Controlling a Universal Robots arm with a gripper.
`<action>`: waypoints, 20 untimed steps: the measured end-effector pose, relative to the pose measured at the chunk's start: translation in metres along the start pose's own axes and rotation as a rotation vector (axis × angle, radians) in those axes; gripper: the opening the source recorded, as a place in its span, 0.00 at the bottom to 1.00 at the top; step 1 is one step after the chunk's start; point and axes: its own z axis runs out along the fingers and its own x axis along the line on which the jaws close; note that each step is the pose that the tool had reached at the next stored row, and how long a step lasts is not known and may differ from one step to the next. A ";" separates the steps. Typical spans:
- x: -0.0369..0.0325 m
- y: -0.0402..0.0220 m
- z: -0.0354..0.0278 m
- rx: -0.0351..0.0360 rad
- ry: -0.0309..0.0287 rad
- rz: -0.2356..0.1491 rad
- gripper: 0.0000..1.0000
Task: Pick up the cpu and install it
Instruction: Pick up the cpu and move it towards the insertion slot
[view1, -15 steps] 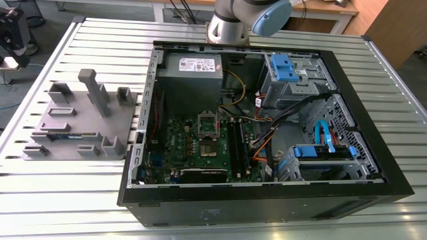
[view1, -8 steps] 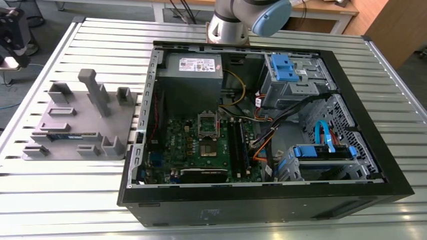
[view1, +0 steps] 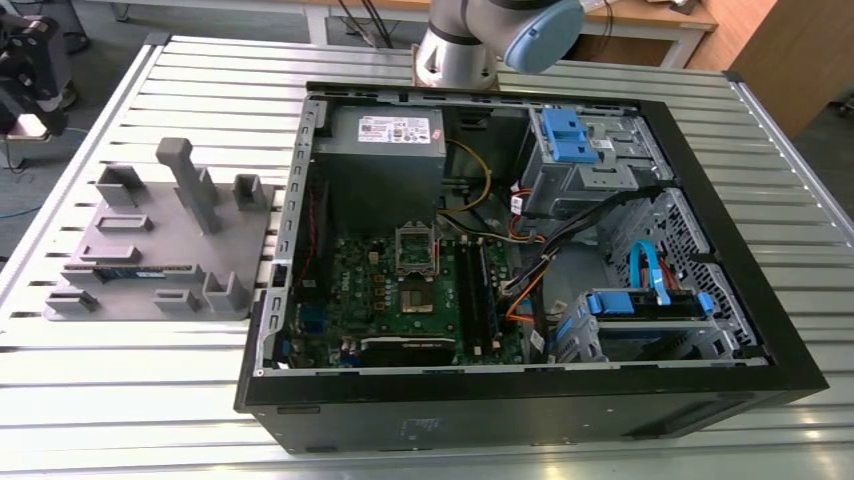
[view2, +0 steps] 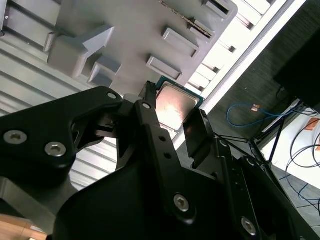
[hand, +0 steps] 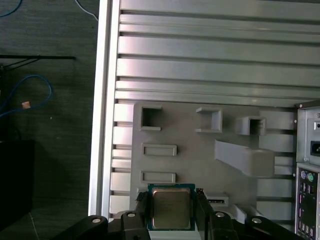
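The cpu (hand: 171, 207), a small square chip with a shiny silver top and a thin greenish rim, sits between my gripper's (hand: 171, 211) black fingers (hand: 142, 210), which press on two opposite edges. The second wrist view has the same cpu (view2: 175, 105) clamped in the gripper (view2: 175, 114), well above the grey holder plate (view2: 125, 40). In the exterior view the arm (view1: 467, 40) rises at the back of the table. The open computer case (view1: 534, 390) lies on its side, with the metal-framed socket (view1: 416, 250) on the green motherboard.
The grey holder plate (view1: 160, 240) with raised blocks stands at the exterior view's left, a green memory stick (view1: 127, 272) lying in it. The ribbed metal table's edge (hand: 104, 100) borders dark floor with a blue cable (hand: 30, 95). Cables and blue drive bays (view1: 587, 140) crowd the case.
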 end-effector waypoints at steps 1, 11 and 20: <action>-0.0012 0.0000 0.0000 0.0000 0.0001 0.000 0.47; -0.0177 -0.0005 0.0002 0.0000 0.0000 0.000 0.47; -0.0351 -0.0010 0.0005 0.0000 0.0000 0.000 0.47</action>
